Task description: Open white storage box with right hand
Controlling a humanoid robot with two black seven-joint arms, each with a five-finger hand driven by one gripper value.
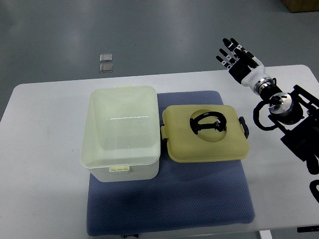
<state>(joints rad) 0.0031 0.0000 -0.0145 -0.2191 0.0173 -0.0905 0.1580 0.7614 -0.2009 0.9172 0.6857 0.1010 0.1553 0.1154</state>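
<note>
The white storage box (122, 132) stands open on the left part of a blue mat (169, 199), its inside showing pale and bare. Its yellowish lid (204, 134) lies flat on the mat just to the right of the box, with a black handle (208, 122) in a round recess and black clips at its sides. My right hand (234, 56) hovers beyond the table's far right edge, well above and right of the lid, fingers spread and holding nothing. The left arm does not show.
The white table (45, 149) carries the mat and box. Two small clear squares (105, 62) lie on the grey floor behind the table. My right arm's black links (291, 122) hang over the table's right side.
</note>
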